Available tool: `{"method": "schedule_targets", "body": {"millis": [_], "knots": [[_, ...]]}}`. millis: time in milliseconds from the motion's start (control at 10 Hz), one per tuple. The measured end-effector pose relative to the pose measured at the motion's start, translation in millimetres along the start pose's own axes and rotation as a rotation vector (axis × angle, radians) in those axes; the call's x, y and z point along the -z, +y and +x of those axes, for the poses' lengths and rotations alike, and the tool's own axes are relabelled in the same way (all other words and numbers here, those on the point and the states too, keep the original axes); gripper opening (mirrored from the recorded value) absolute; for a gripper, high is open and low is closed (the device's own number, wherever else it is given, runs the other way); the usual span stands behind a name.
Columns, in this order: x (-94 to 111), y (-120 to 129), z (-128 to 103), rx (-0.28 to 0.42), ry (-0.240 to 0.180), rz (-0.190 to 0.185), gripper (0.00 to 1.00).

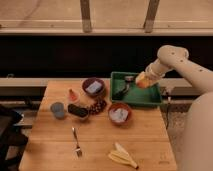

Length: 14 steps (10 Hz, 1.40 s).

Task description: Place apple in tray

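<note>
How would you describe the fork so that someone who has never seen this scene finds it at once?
Start at the wooden table and go to its near edge, left of middle. The fork lies there alone, thin and metallic, unlike the yellow banana peel to its right. The end effector holds the apple over the green tray, back right.

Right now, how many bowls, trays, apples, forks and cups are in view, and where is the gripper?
2 bowls
1 tray
1 apple
1 fork
1 cup
Total: 6
The gripper holds the apple over the tray.
</note>
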Motion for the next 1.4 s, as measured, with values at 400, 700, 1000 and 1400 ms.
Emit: {"method": "schedule_targets", "body": {"millis": [400, 700, 1000, 1400], "knots": [[0.1, -0.4, -0.3, -0.002, -0.004, 0.002, 0.0], [-1.5, -25.0, 6.9, -0.066, -0.031, -0.031, 0.0], [-23.1, -36.0, 13.9, -0.093, -0.014, -0.057, 0.0], [-61.8, -50.7, 30.1, -0.128, 0.057, -0.061, 0.0]]}}
